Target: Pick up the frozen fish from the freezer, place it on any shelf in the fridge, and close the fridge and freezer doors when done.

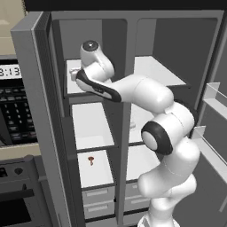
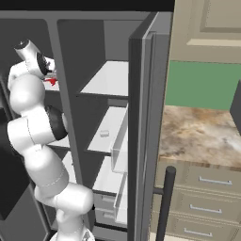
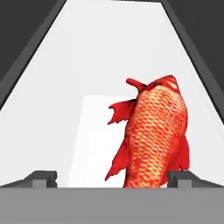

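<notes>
The end effector [image 3: 112, 177] is seen spread wide with nothing held, reached into the freezer [image 1: 88, 111] at its top white shelf board. The frozen fish [image 3: 153, 135] is found lying on that board, near its right edge in the hand view, between the fingertips [image 3: 41, 178] but crowded against the right one and apart from the left. A lopsided closure is to be feared: the fish is likely to be pushed sideways or pinched by a fin, and slipped loose. The fridge [image 1: 173, 88] beside it is open, its top shelf [image 1: 157, 71] bare.
</notes>
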Motion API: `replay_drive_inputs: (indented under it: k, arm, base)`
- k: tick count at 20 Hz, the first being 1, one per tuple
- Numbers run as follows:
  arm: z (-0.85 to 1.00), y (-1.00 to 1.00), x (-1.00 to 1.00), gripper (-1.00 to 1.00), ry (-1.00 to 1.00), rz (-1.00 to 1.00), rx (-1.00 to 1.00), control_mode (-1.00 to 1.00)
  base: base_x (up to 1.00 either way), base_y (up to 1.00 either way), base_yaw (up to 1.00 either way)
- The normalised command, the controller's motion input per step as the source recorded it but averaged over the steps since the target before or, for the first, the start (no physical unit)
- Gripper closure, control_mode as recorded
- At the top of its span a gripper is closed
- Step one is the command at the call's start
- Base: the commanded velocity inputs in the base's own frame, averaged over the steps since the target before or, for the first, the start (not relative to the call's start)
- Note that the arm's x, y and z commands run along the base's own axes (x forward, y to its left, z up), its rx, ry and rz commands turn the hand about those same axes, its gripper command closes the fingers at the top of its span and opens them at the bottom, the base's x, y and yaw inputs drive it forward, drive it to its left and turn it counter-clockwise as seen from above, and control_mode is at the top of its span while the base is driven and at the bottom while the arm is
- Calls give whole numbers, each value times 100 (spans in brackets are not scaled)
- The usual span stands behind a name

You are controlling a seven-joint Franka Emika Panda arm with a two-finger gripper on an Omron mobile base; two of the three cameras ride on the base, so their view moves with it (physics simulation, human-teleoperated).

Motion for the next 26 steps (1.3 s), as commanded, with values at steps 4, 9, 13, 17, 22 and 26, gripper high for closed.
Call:
replay_drive_inputs:
  k: [4, 9, 13, 17, 22, 26]
  arm:
    - [-29, -3, -27, -100, 0, -16, 0, -100]
    - [-38, -12, -22, -100, 0, -14, 1, -100]
    - [-17, -4, 14, -100, 0, -13, 0, -100]
    - [0, -3, 47, -100, -4, -10, 0, -100]
    - [-11, -11, 37, -100, -4, -4, 2, -100]
    - [-59, 0, -3, 100, 0, -2, 0, -100]
  base:
    - [0, 0, 0]
    - [0, 0, 0]
    - [0, 0, 0]
    - [0, 0, 0]
    - [0, 0, 0]
    - [0, 0, 0]
